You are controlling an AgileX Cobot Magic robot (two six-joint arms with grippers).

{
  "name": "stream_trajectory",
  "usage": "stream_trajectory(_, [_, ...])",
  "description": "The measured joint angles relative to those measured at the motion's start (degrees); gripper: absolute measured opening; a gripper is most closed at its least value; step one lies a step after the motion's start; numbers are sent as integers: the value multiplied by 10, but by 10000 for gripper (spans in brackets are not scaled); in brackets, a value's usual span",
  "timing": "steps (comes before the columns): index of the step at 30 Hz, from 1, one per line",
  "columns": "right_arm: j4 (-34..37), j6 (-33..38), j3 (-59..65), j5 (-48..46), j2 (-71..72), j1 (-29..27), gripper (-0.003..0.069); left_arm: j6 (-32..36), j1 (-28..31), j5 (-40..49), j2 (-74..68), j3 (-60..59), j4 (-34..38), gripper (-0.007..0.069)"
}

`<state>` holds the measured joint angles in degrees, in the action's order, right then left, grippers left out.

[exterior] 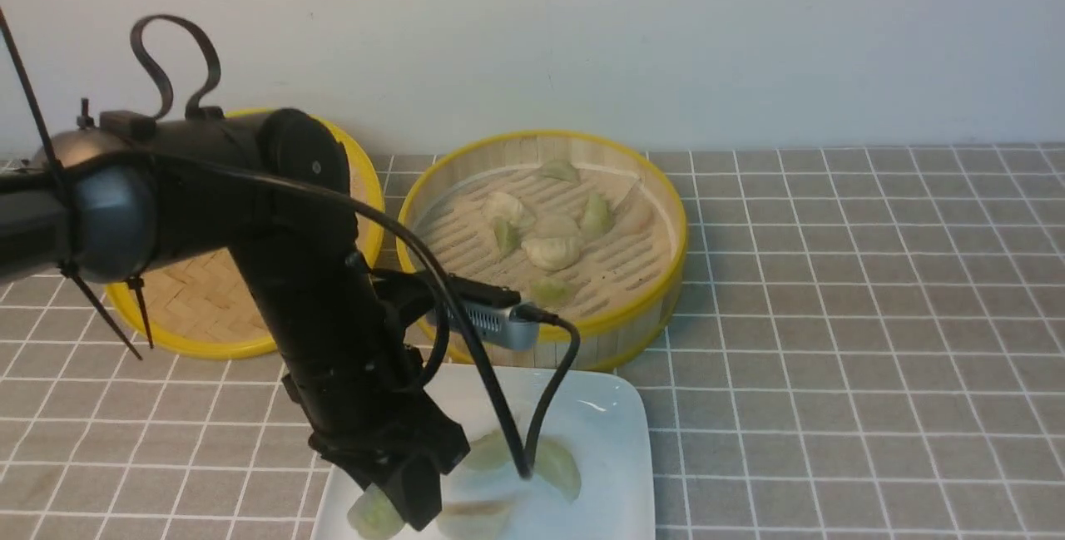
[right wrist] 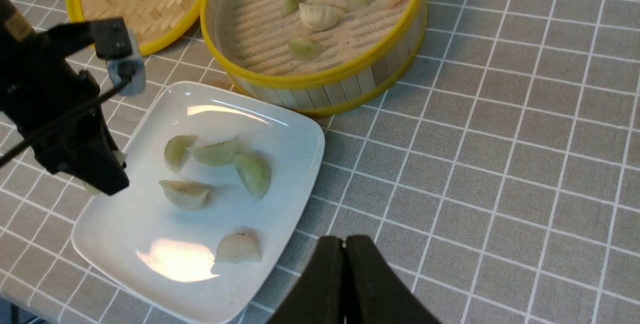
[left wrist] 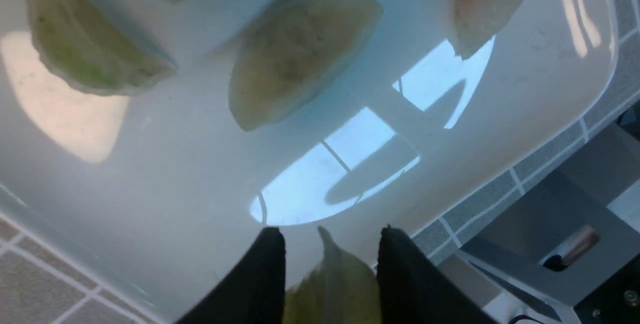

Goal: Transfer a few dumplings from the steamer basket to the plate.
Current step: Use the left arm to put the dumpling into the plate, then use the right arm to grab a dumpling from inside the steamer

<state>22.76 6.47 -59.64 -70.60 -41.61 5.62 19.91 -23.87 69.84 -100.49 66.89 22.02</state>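
Note:
My left gripper is shut on a pale green dumpling and holds it low over the left end of the white plate. The dumpling sits between the two black fingers. Several dumplings lie on the plate. The steamer basket stands just behind the plate, with several dumplings on its slatted floor. My right gripper is shut and empty, above the tiled cloth to the right of the plate.
The shallow woven lid lies left of the basket, behind my left arm. A grey-and-white checked cloth covers the table. A white wall stands close behind the basket.

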Motion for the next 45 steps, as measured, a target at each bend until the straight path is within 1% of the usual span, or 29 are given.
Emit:
stream_trajectory(4, [1, 0, 0, 6, 0, 0, -15, -10, 0, -7, -10, 0, 3, 216])
stream_trajectory(6, [2, 0, 0, 11, 0, 0, -15, -11, 0, -11, -14, 0, 3, 233])
stream_trajectory(8, [2, 0, 0, 28, 0, 0, -15, -13, 0, -11, -19, 0, 4, 282])
stream_trajectory(9, [3, 0, 0, 38, 0, 0, -15, -15, 0, -11, -19, 0, 4, 325])
stream_trajectory(12, [23, 1, 0, 54, -7, 0, -15, -26, 0, -16, -20, 0, 7, 422])
stream_trajectory(14, [49, 11, 0, 55, -22, 0, -15, -34, 0, -25, -20, 0, 11, 454])
stream_trajectory(15, [52, 13, 0, 55, -25, 0, -15, -34, 0, -26, -20, 0, 11, 454])
stream_trajectory(16, [83, 34, 0, 54, -49, 0, -15, -38, 0, -37, -20, 0, 18, 456])
stream_trajectory(17, [95, 46, 0, 54, -64, 0, -15, -41, 0, -41, -20, 0, 19, 448])
stream_trajectory(19, [140, 81, -1, 54, -111, 0, -13, -46, 0, -50, -16, 0, 21, 382])
stream_trajectory(20, [143, 87, -1, 54, -116, 0, -13, -45, 0, -50, -16, 0, 21, 373])
stream_trajectory(21, [152, 97, -2, 55, -137, 0, -12, -47, 0, -54, -11, 0, 21, 332])
stream_trajectory(23, [164, 115, -19, 55, -193, 0, -11, -47, 0, -60, 24, -3, 21, 137])
stream_trajectory(24, [164, 115, -20, 55, -197, 0, -11, -47, 0, -61, 30, -3, 21, 112])
stream_trajectory(25, [164, 118, -30, 55, -215, 0, -11, -46, 0, -62, 45, -3, 22, 64])
stream_trajectory(26, [164, 119, -38, 55, -226, 0, -11, -44, 0, -64, 62, -3, 25, 44])
stream_trajectory(27, [164, 121, -54, 56, -257, 0, -11, -36, 0, -73, 112, -4, 39, 9])
stream_trajectory(32, [163, 121, -104, 60, -327, 1, -11, -29, 0, -98, 227, -5, 59, -5])
stream_trajectory(35, [138, 118, -136, 63, -368, 15, -8, -29, 0, -128, 310, -18, 62, -5])
stream_trajectory(38, [82, 96, -193, 64, -423, 59, -7, -29, 0, -160, 408, -58, 63, -5])
stream_trajectory(39, [82, 93, -193, 64, -426, 63, -7, -29, 0, -160, 408, -61, 63, -5])
stream_trajectory(40, [54, 84, -218, 64, -452, 85, -6, -29, 0, -175, 448, -84, 63, -5])
stream_trajectory(44, [-4, 67, -282, 62, -514, 139, 2, -34, 0, -219, 549, -145, 63, -5])
stream_trajectory(45, [-34, 58, -314, 56, -547, 159, 9, -34, 0, -232, 578, -164, 63, -5])
